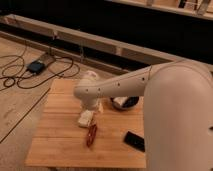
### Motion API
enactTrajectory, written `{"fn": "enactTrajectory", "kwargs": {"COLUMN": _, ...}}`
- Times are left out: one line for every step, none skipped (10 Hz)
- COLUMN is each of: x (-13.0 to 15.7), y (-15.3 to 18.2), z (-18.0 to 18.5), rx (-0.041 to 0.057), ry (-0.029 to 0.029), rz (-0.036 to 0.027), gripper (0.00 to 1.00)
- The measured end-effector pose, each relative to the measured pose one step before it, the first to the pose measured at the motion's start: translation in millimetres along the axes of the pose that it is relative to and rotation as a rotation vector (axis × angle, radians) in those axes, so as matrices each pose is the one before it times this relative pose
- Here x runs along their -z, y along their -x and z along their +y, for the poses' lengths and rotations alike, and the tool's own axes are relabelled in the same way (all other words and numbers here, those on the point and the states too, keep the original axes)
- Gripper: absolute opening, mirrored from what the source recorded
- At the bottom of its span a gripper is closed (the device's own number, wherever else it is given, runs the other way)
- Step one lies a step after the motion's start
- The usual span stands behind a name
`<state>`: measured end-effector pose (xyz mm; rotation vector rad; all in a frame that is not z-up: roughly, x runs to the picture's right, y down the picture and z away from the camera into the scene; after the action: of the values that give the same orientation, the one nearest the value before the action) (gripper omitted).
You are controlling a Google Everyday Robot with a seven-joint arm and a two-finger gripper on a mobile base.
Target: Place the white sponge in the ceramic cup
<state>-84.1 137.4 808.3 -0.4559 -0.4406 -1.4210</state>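
Note:
The white sponge point(86, 119) lies on the wooden table point(55, 145), left of centre. My white arm reaches in from the right across the table. Its wrist hangs over the back left part, and the gripper point(94, 107) points down just above and behind the sponge. The ceramic cup is hidden behind the wrist.
A dark round bowl point(125, 103) holding a white boxy item shows under the arm at the back right. A red oblong item point(91, 135) lies just in front of the sponge. A black phone point(135, 141) lies at the front right. Cables and a dark box point(36, 66) lie on the floor at left.

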Motion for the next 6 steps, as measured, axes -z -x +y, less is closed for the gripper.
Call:
{"fn": "enactTrajectory", "kwargs": {"x": -7.76, "y": 0.21, "z": -13.36, "rx": 0.02333, "ry": -0.01488, "rz": -0.00683, "gripper": 0.67}}
{"fn": "enactTrajectory", "kwargs": {"x": -6.35, "y": -0.11, "z": -7.55, "rx": 0.01526, "ry": -0.00964, "rz": -0.00392, "gripper": 0.67}}
{"fn": "enactTrajectory", "kwargs": {"x": -5.73, "y": -0.46, "z": -3.36, "rx": 0.01043, "ry": -0.0036, "rz": -0.00231, "gripper": 0.67}}
{"fn": "enactTrajectory", "kwargs": {"x": -8.81, "y": -0.27, "z": -1.09, "rx": 0.01157, "ry": 0.00085, "rz": -0.00398, "gripper": 0.67}}
{"fn": "enactTrajectory", "kwargs": {"x": -7.98, "y": -0.11, "z": -0.3, "rx": 0.00834, "ry": -0.00105, "rz": -0.00379, "gripper": 0.67}}
{"fn": "enactTrajectory", "kwargs": {"x": -7.8, "y": -0.89, "z": 0.75, "rx": 0.00791, "ry": -0.0009, "rz": -0.0019, "gripper": 0.67}}
